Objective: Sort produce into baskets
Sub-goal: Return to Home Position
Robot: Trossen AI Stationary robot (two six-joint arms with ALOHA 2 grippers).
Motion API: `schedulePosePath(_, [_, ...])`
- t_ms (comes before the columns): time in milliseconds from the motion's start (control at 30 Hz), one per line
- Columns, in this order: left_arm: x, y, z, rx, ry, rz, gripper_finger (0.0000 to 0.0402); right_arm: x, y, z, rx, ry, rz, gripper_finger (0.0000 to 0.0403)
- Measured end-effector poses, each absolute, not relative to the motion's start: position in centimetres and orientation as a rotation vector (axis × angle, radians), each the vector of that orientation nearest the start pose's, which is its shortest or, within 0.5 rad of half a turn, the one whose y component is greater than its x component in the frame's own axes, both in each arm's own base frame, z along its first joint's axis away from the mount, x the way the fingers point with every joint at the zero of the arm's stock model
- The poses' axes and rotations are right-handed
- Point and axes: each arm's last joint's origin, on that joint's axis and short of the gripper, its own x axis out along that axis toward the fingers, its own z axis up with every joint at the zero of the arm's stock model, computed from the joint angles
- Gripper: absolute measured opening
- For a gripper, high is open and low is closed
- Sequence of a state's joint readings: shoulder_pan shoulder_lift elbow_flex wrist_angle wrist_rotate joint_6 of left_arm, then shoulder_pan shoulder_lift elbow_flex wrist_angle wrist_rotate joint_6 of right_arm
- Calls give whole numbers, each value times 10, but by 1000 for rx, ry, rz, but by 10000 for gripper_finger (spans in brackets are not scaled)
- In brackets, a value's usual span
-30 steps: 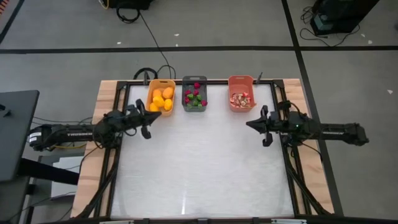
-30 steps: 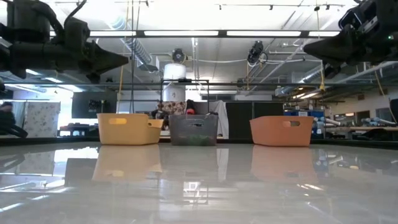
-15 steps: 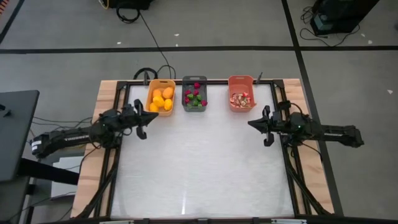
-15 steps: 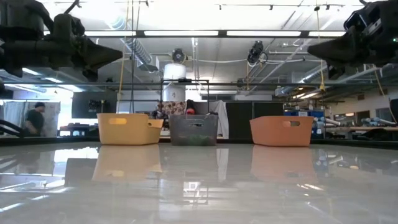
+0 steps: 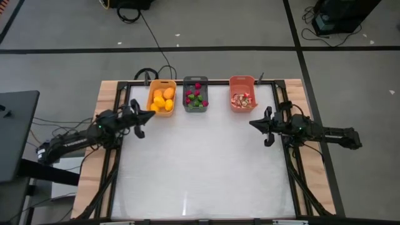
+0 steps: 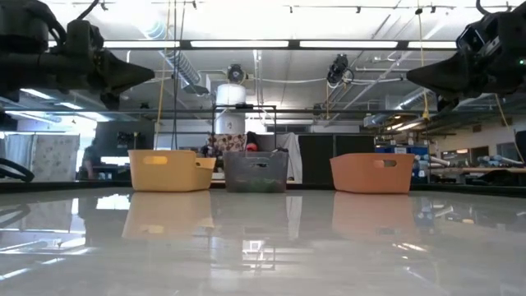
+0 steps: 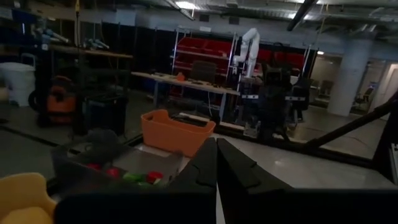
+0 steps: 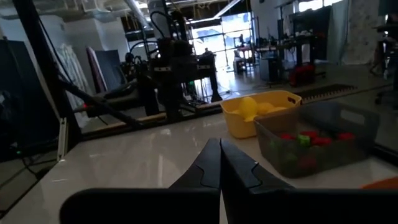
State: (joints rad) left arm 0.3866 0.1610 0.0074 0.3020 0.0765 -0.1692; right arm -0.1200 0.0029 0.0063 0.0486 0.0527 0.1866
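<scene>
Evidently the sorting is finished, and what is left is the retreat to the rest pose.

Produce: the yellow fruits (image 5: 162,101) lie in the yellow-orange basket (image 5: 162,82). The red and green pieces (image 5: 196,97) lie in the dark grey basket (image 5: 195,78). The pale slices (image 5: 243,100) lie in the salmon basket (image 5: 242,78). All three baskets stand in a row at the far edge of the table (image 5: 200,175).

Left gripper (image 5: 140,122): near the yellow-orange basket's corner, apart from it, fingers pressed together on nothing. Right gripper (image 5: 255,124): near the salmon basket, likewise closed and empty.

Doing the step well (judgement): draw each arm back along its own line, away from the baskets, with the fingers closed. The left arm has less margin, so avoid any sideways sweep toward the yellow rim. A nudged basket could spill sorted pieces.

View notes:
- The high view alone shows what each basket holds.
- The low view shows only the basket walls, but it confirms both arms ride high above the table top, which the overhead view cannot show.
- The wrist views settle the finger state: the two dark tips meet in each one.
</scene>
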Motion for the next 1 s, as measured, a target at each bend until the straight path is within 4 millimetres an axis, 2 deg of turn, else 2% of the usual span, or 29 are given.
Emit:
schedulePosePath(300, [88,33,185,-128,-118,270,6,96,-13,170,128,-62,-179,7])
schedulePosePath(400, [89,33,179,-110,-101,269,6,96,-13,171,124,-62,-171,7])
schedulePosePath(500, [90,36,176,-117,-125,346,6,96,-13,171,181,-68,-169,7])
schedulePosePath(667, [90,39,167,-182,-57,469,6,97,-12,167,323,-37,-147,8])
schedulePosePath(767, [90,39,167,-182,-54,478,6,98,-12,167,325,-24,-120,8])
schedulePosePath(1000, [90,40,170,-154,-81,485,6,97,-14,171,274,-68,-177,8])
